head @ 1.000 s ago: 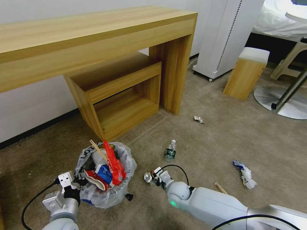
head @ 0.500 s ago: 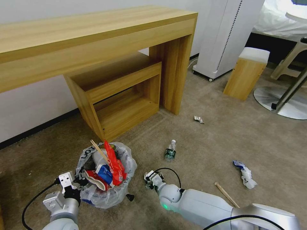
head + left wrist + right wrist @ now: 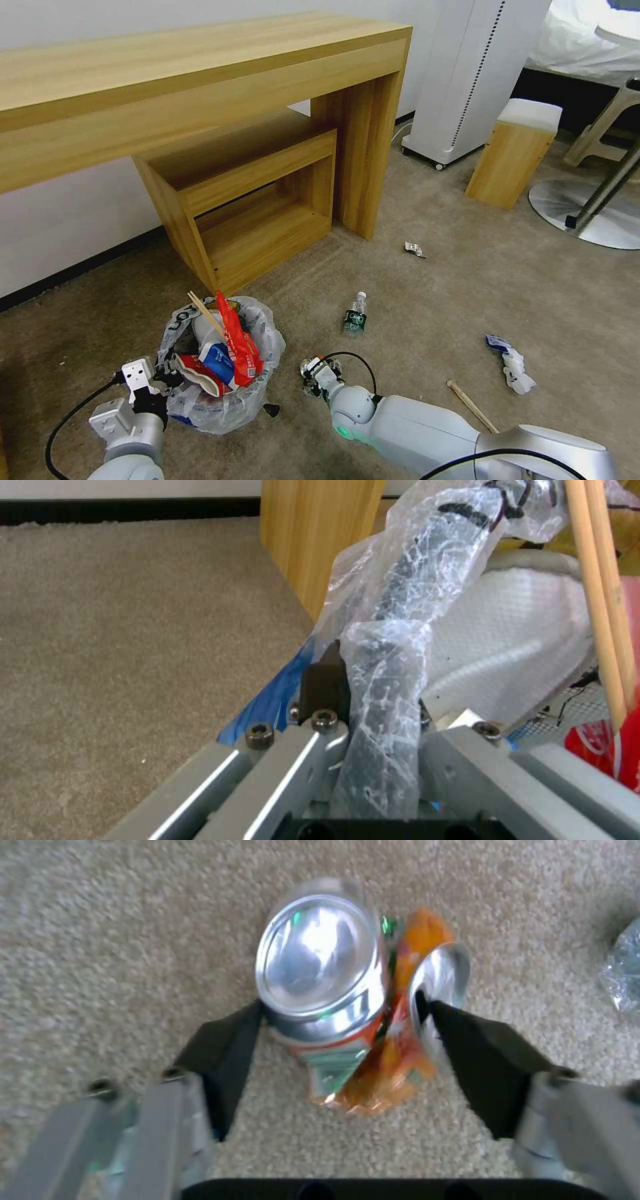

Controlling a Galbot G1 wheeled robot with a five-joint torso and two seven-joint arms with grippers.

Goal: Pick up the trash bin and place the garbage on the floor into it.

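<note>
The trash bin, lined with a crinkled white bag, stands on the tan carpet floor, stuffed with red cartons and a wooden stick. My left gripper is shut on its bagged rim; I see the left gripper close up in the left wrist view. My right gripper hovers low, just right of the bin. The right gripper is open around a crushed orange can. On the floor lie a green-labelled bottle, a small wrapper, a white-blue packet and a wooden stick.
A long wooden desk with a low shelf unit under it stands right behind the bin. Farther right are a white appliance, a wooden stool and a round metal chair base.
My right arm has lowered over the can, uncovering more of the stick on the floor. The left arm and bin have stayed put.
</note>
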